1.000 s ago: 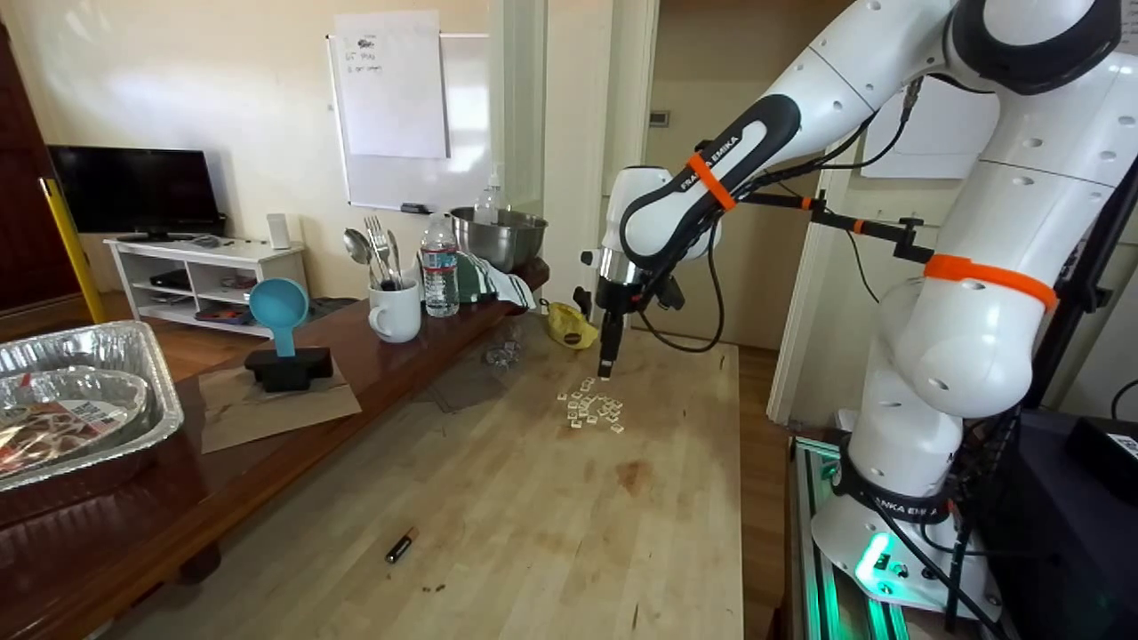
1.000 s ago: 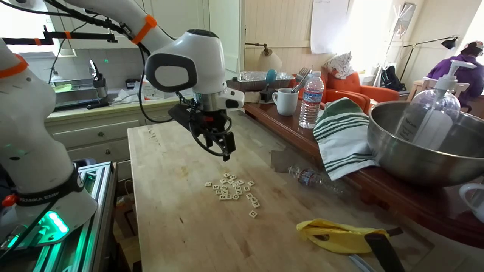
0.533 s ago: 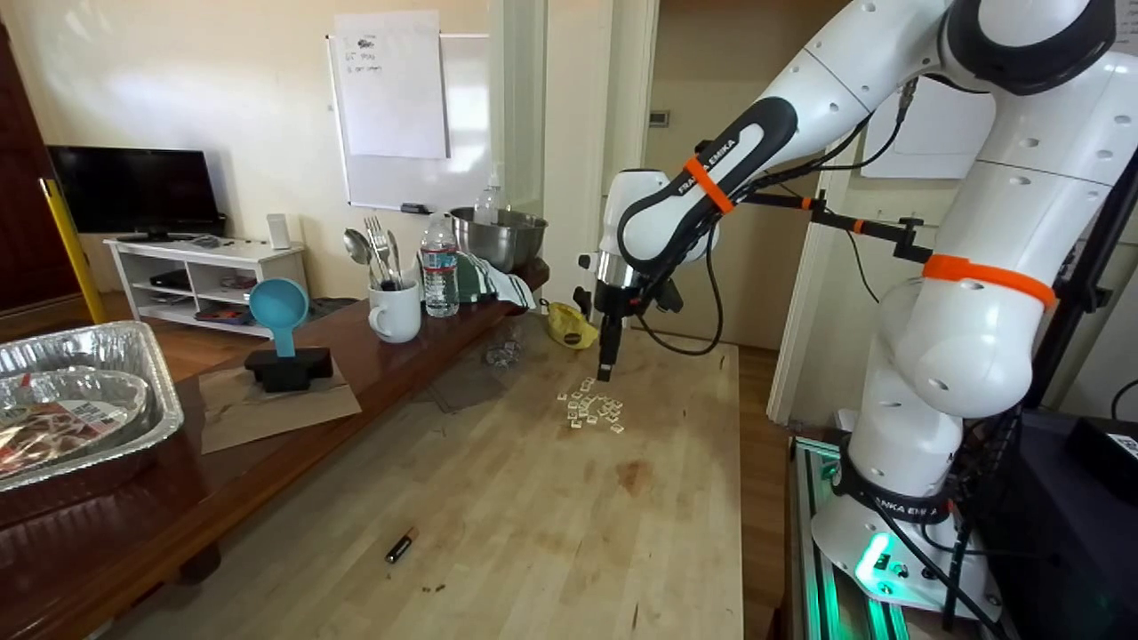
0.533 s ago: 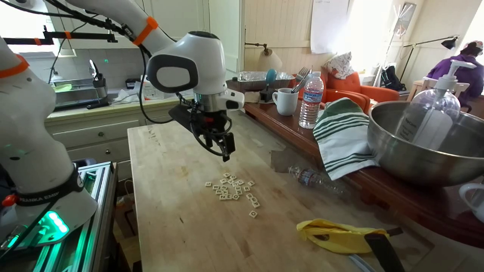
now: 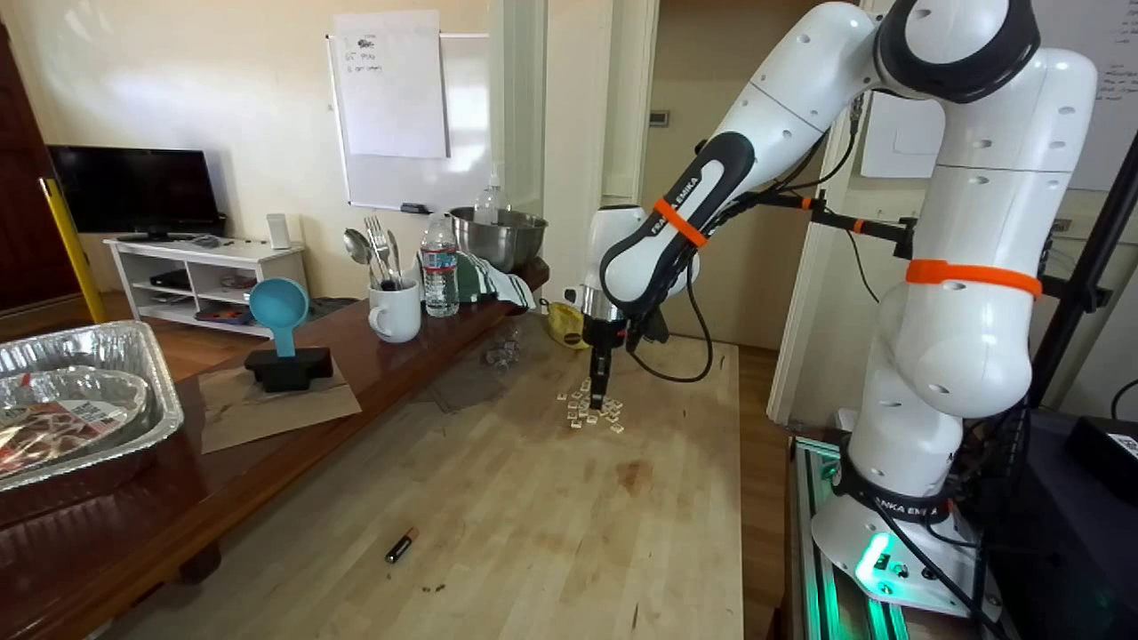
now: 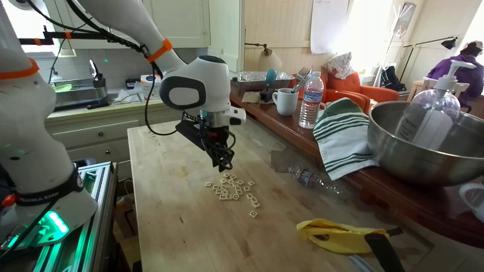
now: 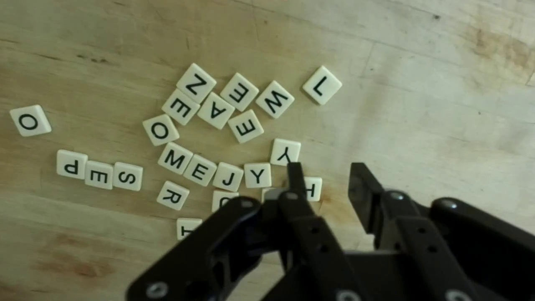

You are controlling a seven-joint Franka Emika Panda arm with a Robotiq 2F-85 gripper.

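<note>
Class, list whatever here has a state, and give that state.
End effector: open, holding nothing
Letter tiles: loosely clustered, visible letters up
White mug: upright, holding cutlery
Bottle beside mug: upright
Tabletop bottle: on its side
Metal bowl: upright, pump bottle inside
Striped towel: draped
Battery: on its side
Television: screen dark
</note>
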